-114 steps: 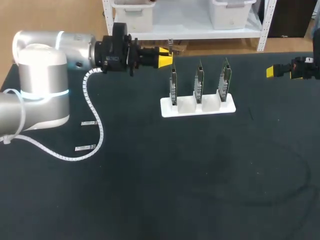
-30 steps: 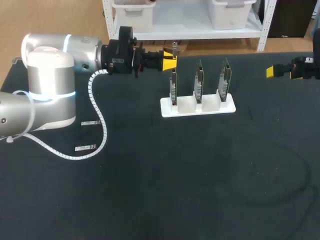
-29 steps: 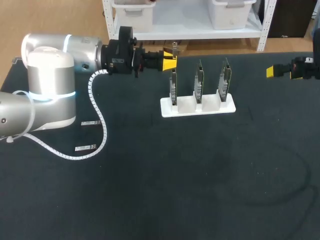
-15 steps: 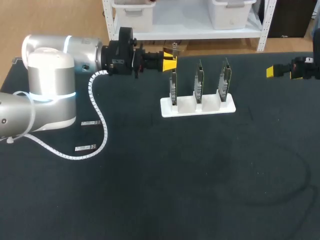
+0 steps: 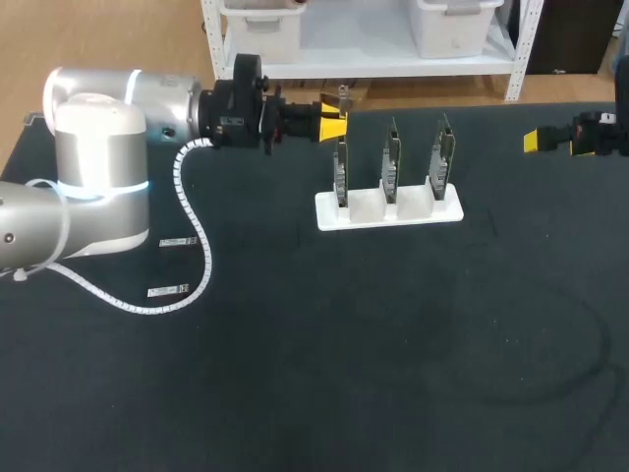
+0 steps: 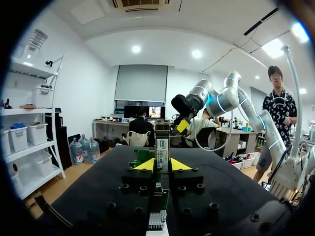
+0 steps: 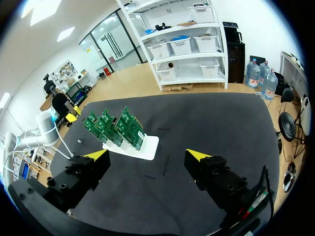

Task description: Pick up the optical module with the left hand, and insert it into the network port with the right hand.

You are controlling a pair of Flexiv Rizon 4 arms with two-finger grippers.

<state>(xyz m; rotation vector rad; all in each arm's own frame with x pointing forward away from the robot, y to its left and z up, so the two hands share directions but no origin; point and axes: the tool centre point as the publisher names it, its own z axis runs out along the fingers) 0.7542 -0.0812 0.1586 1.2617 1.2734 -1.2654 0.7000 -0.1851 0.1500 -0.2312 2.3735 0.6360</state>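
My left gripper (image 5: 335,117) hangs above the table's far edge, just left of the leftmost board, shut on a slim metal optical module (image 5: 342,96). In the left wrist view the module (image 6: 162,147) stands between the two yellow tips of that gripper (image 6: 162,165). Three green network boards (image 5: 391,157) stand upright in a white holder (image 5: 388,209). My right gripper (image 5: 532,141) waits at the far right edge of the table. It (image 7: 147,155) is open and holds nothing, with the boards (image 7: 115,127) well ahead of it.
Two more small modules (image 5: 174,242) (image 5: 167,290) lie flat on the black mat at the left, beside my left arm's white cable (image 5: 192,236). The holder (image 7: 148,144) sits toward the back middle of the table.
Since the earliest frame my left gripper has shifted slightly right and down with the module. Over the last second nothing has moved. The right arm has stayed put.
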